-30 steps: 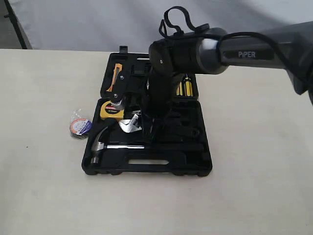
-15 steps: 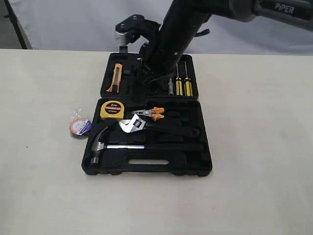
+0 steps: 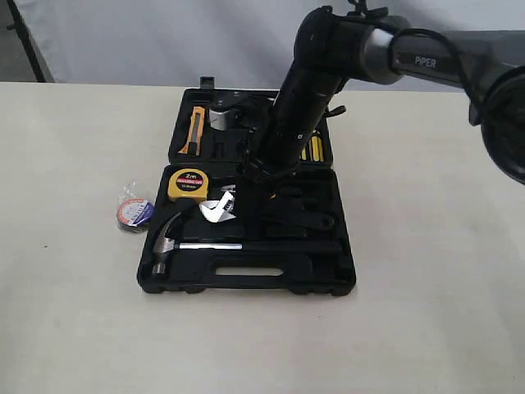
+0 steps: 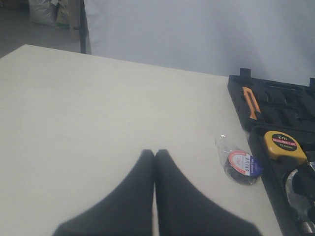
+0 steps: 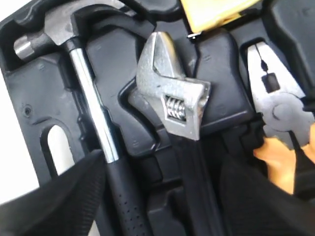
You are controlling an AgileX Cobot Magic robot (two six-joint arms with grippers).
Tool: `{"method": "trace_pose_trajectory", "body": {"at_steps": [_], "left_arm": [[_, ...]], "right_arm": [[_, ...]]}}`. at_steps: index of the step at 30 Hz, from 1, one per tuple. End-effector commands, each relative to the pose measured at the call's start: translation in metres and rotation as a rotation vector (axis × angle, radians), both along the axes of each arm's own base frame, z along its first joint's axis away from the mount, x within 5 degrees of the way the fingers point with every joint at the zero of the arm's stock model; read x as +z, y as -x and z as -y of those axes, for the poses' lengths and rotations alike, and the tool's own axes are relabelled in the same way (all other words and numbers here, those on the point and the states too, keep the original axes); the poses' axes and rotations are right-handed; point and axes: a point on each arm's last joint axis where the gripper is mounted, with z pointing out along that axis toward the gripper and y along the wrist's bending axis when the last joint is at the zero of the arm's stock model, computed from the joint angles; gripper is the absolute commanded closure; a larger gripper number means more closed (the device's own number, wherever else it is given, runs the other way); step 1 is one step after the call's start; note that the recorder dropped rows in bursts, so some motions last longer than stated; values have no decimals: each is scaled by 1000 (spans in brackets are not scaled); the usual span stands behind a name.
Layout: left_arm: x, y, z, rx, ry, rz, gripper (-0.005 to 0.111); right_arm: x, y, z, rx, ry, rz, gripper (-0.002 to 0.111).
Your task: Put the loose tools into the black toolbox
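Observation:
The black toolbox point(image 3: 246, 283) lies open on the table. In its near half rest the claw hammer point(image 3: 168, 238) and the adjustable wrench point(image 3: 220, 209). My right gripper point(image 3: 262, 179) hangs over that half, open; in the right wrist view the right gripper point(image 5: 162, 196) has its fingers spread to either side of the handles of the hammer point(image 5: 93, 118) and the wrench point(image 5: 172, 103), holding nothing. The small dark tape roll point(image 3: 134, 213) sits in clear wrap on the table, left of the box. My left gripper point(image 4: 155, 153) is shut and empty over bare table, apart from the tape roll point(image 4: 241, 164).
A yellow tape measure point(image 3: 189, 185) and orange-handled pliers point(image 5: 275, 118) lie in the near half. The far half holds an orange knife point(image 3: 195, 130) and yellow screwdrivers point(image 3: 314, 148). A pale backdrop stands behind the table.
My right arm lifted up and back from the toolbox, then came down again over its near half, covering the pliers. Its jaws opened wider. The tools and tape roll stayed put.

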Motion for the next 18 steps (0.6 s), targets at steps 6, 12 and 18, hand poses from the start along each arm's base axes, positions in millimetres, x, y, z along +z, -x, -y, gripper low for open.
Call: {"method": "trace_pose_trajectory", "body": {"at_steps": [6,12,18], "left_arm": [[-1,2,0,1,27,5,105],[-1,2,0,1,27,5,105],[-1,2,0,1,27,5,105]], "right_arm": [[-18,-4,1,-3,3,-25,46],[-17,-5,1,9,-1,-10,95],[11,-7,2,13,-29,100,108]]}}
